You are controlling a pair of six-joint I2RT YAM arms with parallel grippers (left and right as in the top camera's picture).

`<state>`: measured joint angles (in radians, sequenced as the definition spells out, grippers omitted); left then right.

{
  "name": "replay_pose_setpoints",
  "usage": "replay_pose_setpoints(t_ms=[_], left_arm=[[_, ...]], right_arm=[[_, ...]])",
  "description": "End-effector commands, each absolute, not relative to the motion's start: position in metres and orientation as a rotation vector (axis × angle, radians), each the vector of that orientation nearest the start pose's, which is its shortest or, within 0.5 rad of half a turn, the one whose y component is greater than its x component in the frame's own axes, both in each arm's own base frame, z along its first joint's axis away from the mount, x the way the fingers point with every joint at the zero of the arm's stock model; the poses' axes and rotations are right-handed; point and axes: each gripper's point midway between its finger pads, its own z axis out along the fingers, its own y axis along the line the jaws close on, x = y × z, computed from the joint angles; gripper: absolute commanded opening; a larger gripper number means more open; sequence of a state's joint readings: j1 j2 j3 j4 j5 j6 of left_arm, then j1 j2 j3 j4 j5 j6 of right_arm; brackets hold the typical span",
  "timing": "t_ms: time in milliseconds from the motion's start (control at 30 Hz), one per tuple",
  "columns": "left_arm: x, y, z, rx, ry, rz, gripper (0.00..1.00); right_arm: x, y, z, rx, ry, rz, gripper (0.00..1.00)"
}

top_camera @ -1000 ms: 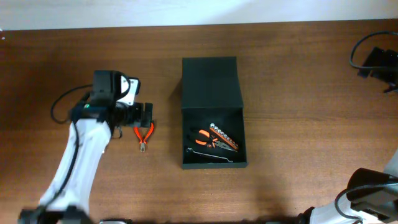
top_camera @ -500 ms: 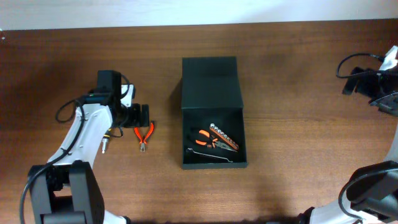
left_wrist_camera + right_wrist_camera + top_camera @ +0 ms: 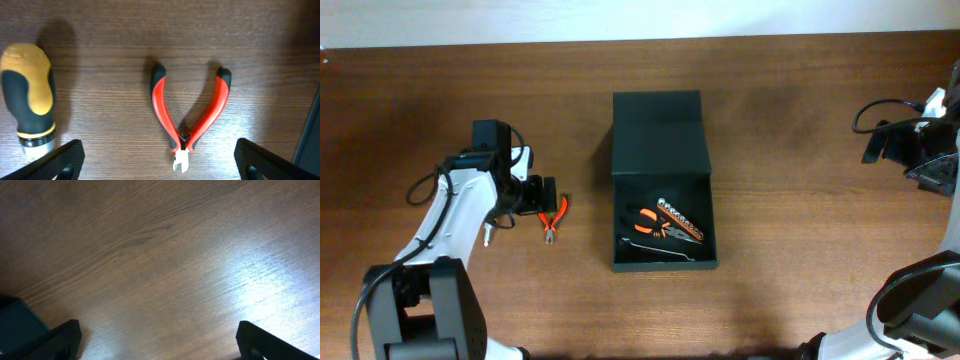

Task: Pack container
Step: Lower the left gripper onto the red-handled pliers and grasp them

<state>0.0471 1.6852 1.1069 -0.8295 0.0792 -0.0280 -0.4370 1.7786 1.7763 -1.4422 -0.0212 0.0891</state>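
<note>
At centre, container (image 3: 663,265) runs near-to-far, flap (image 3: 658,132) farthest.

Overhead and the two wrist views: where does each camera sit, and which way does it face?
Overhead: above the table, facing straight down; left arm, right arm, container and pliers show.
Left wrist: on the left arm, facing down at pliers and screwdriver handle; left hand at bottom corners.
Right wrist: on the right arm, facing down at the table; right hand at bottom corners.
Shared: pliers, in overhead and left wrist.
</note>
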Motion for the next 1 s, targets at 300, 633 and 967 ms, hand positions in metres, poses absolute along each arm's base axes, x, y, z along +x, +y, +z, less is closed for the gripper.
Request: replay_pose_setpoints(t_ms=[300, 633, 967], left_arm=[[0.311, 0.0, 0.008, -0.139, 3.108, -0.14, 0.89], [0.308, -0.001, -0.002, -0.141, 3.139, -0.142, 0.8], [0.314, -0.001, -0.002, -0.189, 3.115, -0.142, 0.8]], right_arm=[[0.31, -0.14, 0.186, 0.784, 2.945, 0.021, 0.99], [0.305, -0.137, 0.186, 0.789, 2.97, 0.029, 0.99], [0.305, -0.137, 0.186, 0.788, 2.97, 0.029, 0.99]])
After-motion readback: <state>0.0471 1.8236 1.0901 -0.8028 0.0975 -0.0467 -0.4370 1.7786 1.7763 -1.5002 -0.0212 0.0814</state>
